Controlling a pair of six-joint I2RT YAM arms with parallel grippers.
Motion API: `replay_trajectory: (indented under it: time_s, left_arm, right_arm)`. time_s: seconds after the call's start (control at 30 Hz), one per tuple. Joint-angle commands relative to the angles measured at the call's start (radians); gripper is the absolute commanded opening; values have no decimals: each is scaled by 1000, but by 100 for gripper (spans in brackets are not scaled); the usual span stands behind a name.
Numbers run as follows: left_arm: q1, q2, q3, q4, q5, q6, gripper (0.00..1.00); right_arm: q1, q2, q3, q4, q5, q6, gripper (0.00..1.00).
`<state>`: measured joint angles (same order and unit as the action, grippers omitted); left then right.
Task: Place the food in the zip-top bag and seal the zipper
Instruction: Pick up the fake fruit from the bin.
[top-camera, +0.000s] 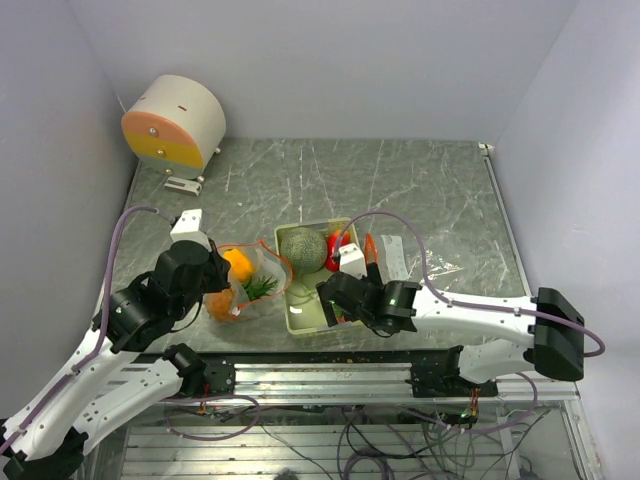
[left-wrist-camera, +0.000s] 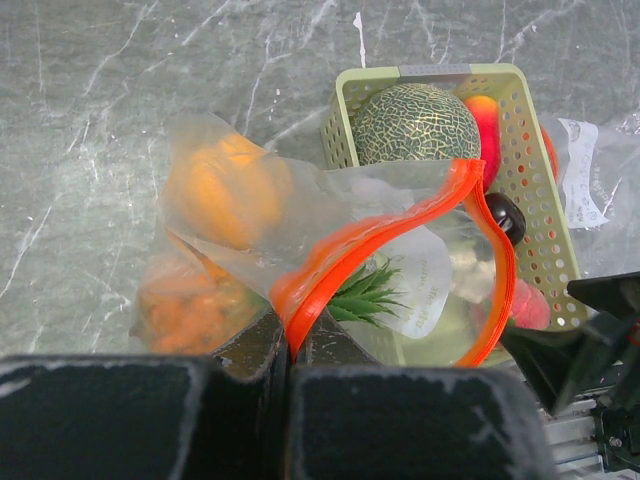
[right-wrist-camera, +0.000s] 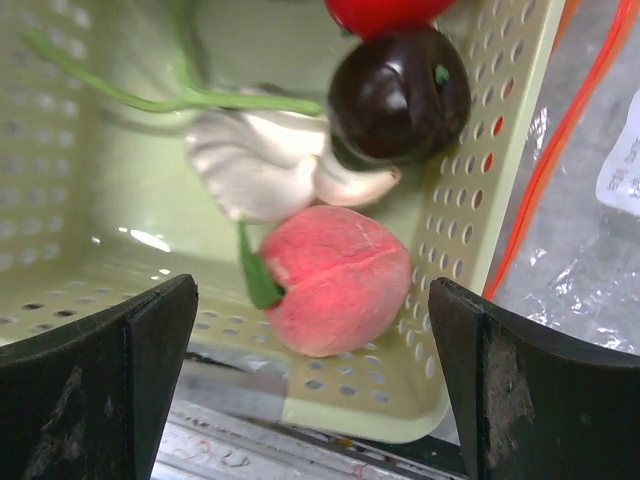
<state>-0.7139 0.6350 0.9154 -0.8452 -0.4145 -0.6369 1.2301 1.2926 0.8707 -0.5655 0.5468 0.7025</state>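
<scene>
Pink piece, clear only from right wrist, below spread right gripper; left gripper pinched on bag.

We see a grey-green netted melon, a pale green perforated basket, a clear bag edged orange, a pink peach, white garlic at its 11 o'clock, and a grey veined table.

No text can be read anywhere. A white label on clear plastic, at 3 o'clock from the basket, carries dark print too small to make out.
</scene>
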Motion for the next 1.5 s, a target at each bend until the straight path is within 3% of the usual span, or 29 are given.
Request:
replay_trajectory:
  time_s: [0.0, 0.33, 0.43, 0.57, 0.6, 0.83, 1.07, 1.17, 1.27, 1.47]
  left_arm:
    - [5, -15, 3, 10, -5, -7, 7]
    - [6, -17, 0, 10, -8, -6, 7]
    - [5, -14, 0, 7, -13, -4, 7]
    - [5, -14, -3, 9, -14, -3, 7]
    - [5, -12, -2, 10, -14, -4, 7]
    - [5, -9, 1, 10, -10, -6, 7]
    - [5, -6, -6, 17, -11, -7, 7]
    - [5, 12, -3, 24, -6, -7, 7]
    - [5, 24, -2, 29, 0, -9, 7]
    - [5, 22, -5, 29, 2, -10, 7]
  right_arm:
    - [-62, 46, -37, 30, -68, 28, 100]
    - [-102, 134, -71, 122, -128, -7, 91]
    - [-101, 154, -61, 113, -125, -7, 76]
    - [-103, 151, -50, 107, -113, -16, 42]
    - [-102, 144, -40, 99, -102, -19, 39]
    - [-103, -29, 52, 86, -110, -90, 40]
    - [-102, -242, 9, 442, -504, -240, 41]
    - [-101, -208, 29, 573, -684, -256, 41]
    - [-97, -133, 68, 652, -764, -256, 41]
    - [-95, 10, 158, 752, -679, -273, 45]
